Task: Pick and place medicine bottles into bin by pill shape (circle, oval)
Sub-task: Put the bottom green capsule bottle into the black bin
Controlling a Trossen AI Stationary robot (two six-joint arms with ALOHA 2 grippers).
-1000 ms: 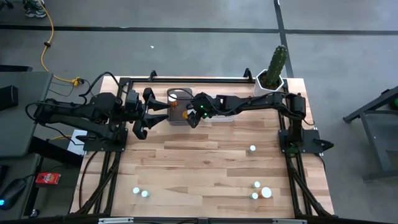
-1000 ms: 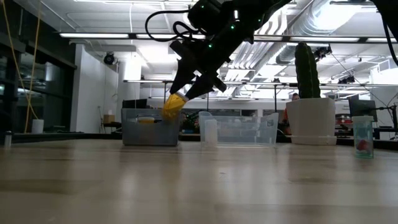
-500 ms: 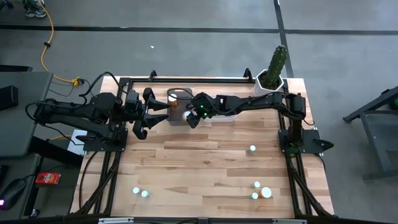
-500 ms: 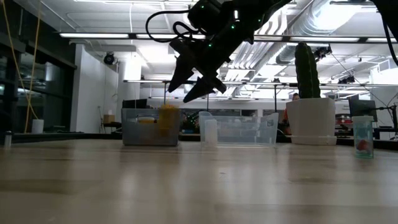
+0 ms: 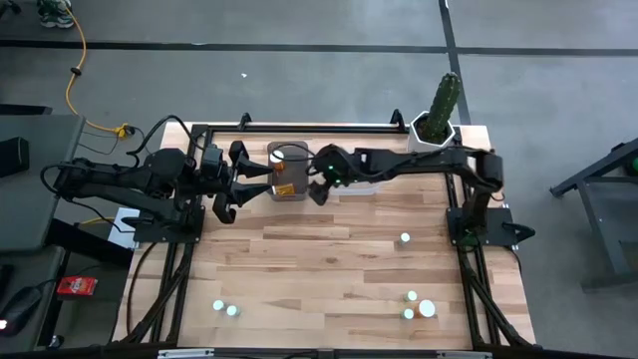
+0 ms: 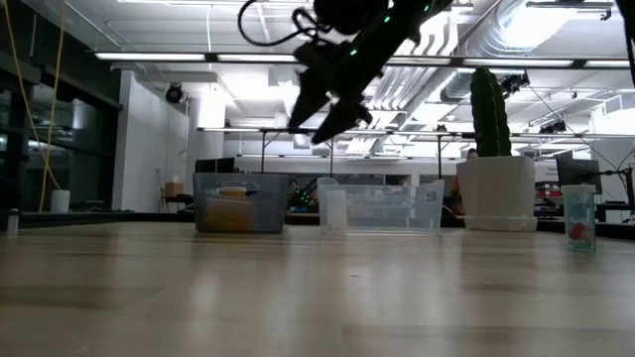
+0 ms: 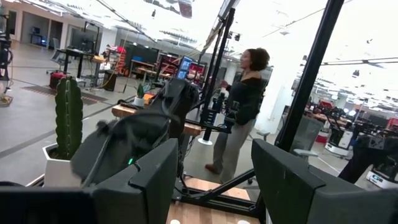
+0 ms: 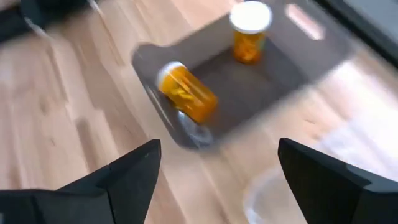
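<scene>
My right gripper (image 5: 319,187) (image 6: 327,107) hangs open and empty above the table, just right of the grey bin (image 5: 287,189) (image 8: 280,74). In that bin one amber bottle (image 8: 186,93) lies on its side and another amber bottle (image 8: 250,30) stands upright with its white cap up. My left gripper (image 5: 231,181) (image 7: 214,186) is open and empty, level, just left of the same bin. Several white-capped bottles (image 5: 404,238) (image 5: 427,308) (image 5: 224,307) stand on the near part of the table.
A clear bin (image 6: 382,205) stands right of the grey one, with a pale bottle (image 6: 335,210) showing at its left end. A white pot with a cactus (image 5: 439,115) stands at the far right corner. A person (image 7: 244,112) stands beyond the table.
My right gripper has opened and let go of the amber bottle, which has fallen into the grey bin and now lies on its side there. The gripper has then risen and drawn a little toward the table's right edge.
</scene>
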